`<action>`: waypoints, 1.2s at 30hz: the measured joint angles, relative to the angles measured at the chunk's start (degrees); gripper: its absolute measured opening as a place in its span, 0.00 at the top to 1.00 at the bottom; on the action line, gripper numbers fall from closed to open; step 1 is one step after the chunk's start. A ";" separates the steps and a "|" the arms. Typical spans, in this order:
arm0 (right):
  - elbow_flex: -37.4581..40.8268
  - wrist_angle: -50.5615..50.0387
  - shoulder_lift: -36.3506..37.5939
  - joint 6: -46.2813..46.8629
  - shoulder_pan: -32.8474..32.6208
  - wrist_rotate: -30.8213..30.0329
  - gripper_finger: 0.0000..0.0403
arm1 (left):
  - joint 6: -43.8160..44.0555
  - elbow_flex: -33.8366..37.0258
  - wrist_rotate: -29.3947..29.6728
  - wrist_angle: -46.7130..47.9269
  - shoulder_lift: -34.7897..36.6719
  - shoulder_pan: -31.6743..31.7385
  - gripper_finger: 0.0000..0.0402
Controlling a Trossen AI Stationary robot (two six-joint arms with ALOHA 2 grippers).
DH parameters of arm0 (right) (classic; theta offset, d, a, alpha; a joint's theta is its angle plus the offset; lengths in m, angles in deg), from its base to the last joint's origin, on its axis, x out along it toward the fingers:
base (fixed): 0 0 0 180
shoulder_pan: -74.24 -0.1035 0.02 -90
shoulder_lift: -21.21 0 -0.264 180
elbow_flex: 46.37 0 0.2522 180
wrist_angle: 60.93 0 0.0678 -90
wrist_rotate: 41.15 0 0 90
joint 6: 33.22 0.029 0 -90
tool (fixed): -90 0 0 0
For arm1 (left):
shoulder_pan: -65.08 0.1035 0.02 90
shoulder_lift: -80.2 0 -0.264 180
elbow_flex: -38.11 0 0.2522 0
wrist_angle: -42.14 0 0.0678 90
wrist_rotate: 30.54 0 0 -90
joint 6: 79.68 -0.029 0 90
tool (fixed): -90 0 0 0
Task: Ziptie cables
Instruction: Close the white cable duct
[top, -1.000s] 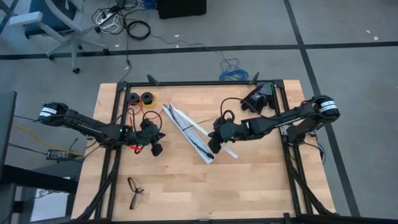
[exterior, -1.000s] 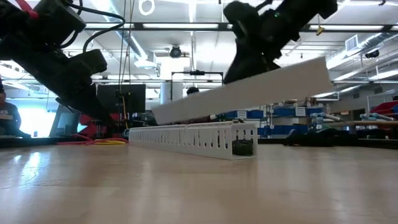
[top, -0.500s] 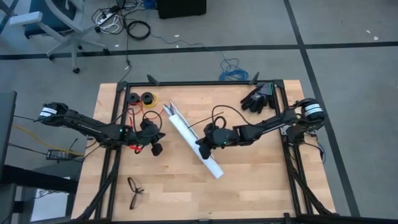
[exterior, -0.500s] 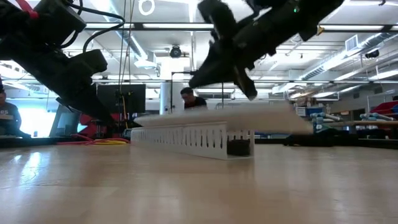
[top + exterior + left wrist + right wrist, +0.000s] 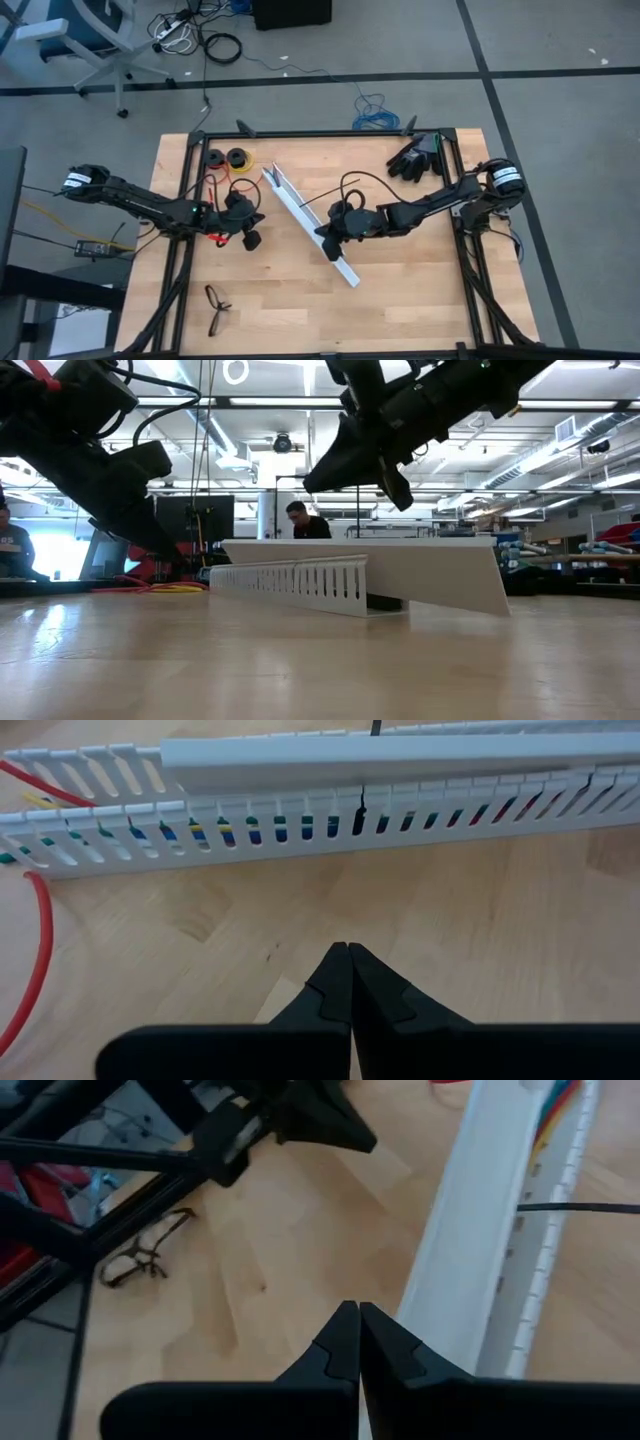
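White slotted rail [image 5: 300,820] holding the cables [image 5: 240,828], lid [image 5: 400,760] atop, both tools clenched empty.

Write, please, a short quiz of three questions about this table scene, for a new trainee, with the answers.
1. True or false: the flat white cover lies on the slotted white rail.
2. Which gripper is over the rail? A) left gripper B) right gripper C) neither
3. What lies on the wooden table near its front left corner in the high view?

Key
1. True; one edge slopes down beside the rail.
2. B. The right gripper is shut and holds nothing; the left gripper waits shut beside the rail.
3. A pair of glasses.
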 joint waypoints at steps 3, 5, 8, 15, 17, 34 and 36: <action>0.00 -2.40 0.10 -0.03 -0.60 0.07 1.00 | 0.07 0.00 0.00 -0.17 0.00 0.00 0.99; 0.00 -5.16 0.10 -0.83 -2.05 -1.82 1.00 | 0.15 0.00 0.00 -0.13 0.00 0.00 1.00; -0.07 -9.24 0.14 -1.41 -5.76 -7.68 1.00 | 0.17 0.00 0.00 -0.02 0.00 0.00 0.99; -6.14 -32.84 0.30 9.72 -16.47 -19.64 1.00 | 1.27 0.00 0.19 -0.11 0.00 0.00 1.00; -7.30 -36.87 0.33 13.58 -19.38 -22.54 1.00 | 1.30 0.00 0.23 -0.26 0.00 0.00 0.99; -7.56 -36.60 0.14 19.01 -28.05 -21.81 0.95 | 3.63 0.02 0.24 -0.42 0.00 0.00 0.99; -7.48 -36.34 -0.53 19.01 -28.93 -21.45 0.91 | 3.90 0.02 0.24 -0.42 0.00 0.00 0.99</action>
